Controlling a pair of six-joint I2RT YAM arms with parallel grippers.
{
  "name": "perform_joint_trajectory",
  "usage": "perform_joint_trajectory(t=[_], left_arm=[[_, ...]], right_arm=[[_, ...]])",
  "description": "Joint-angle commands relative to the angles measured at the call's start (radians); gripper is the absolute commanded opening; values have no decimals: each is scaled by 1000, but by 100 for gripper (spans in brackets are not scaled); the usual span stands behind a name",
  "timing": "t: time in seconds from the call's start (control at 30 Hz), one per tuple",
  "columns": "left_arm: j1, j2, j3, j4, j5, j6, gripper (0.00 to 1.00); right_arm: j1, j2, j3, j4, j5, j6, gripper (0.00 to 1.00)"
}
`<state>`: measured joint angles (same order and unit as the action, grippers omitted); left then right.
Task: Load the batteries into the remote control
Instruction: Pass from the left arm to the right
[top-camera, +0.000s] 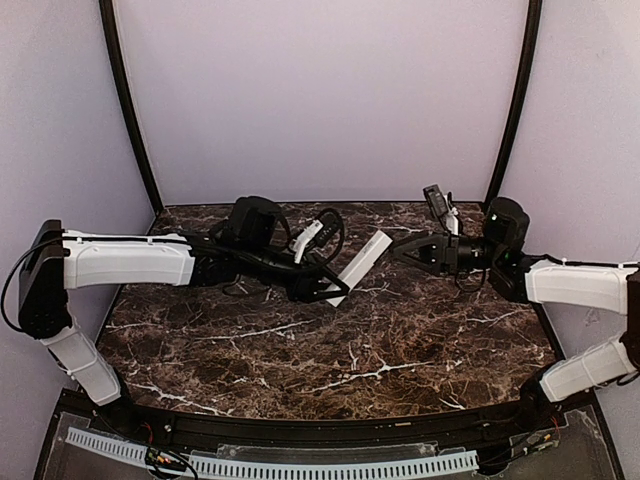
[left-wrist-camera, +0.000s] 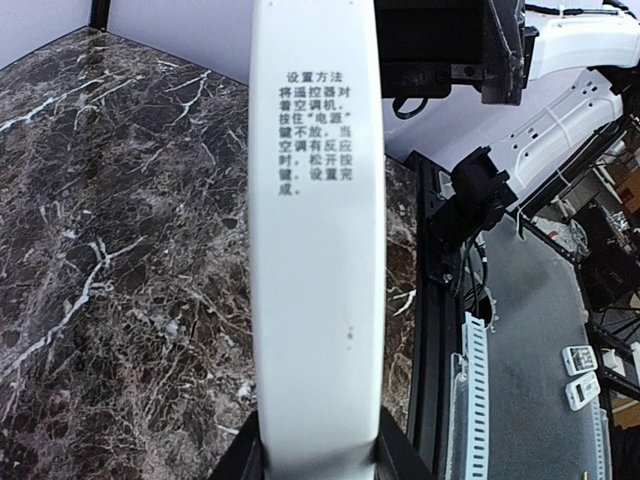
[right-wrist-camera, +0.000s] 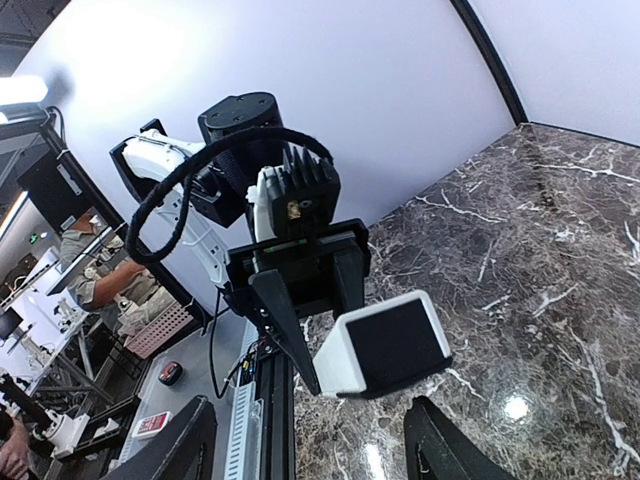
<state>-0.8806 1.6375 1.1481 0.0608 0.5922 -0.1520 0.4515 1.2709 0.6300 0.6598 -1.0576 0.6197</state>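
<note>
1. Remote control (top-camera: 362, 262) is being gripped at its lower end by the left claw (top-camera: 322, 290), jaws closed partway on it, above the marble table (top-camera: 400, 340).
2. Its white, printed back is being shown stretching straight out from that claw.
3. Its dark free end is being faced by the right claw (top-camera: 405, 252), jaws spread with nothing between them, just short of the remote.
</note>
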Motion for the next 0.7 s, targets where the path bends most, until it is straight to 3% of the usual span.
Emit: perform_joint_trajectory(t=[0.0, 0.37, 0.67], left_arm=[[4, -60, -51, 162, 89, -93, 19], [3, -54, -83, 235, 129, -127, 19], [4, -50, -94, 258, 141, -139, 19]], right_arm=[[43, 53, 48, 79, -24, 15, 63], [101, 150, 130, 134, -31, 35, 56], [113, 173, 150, 155, -39, 48, 31]])
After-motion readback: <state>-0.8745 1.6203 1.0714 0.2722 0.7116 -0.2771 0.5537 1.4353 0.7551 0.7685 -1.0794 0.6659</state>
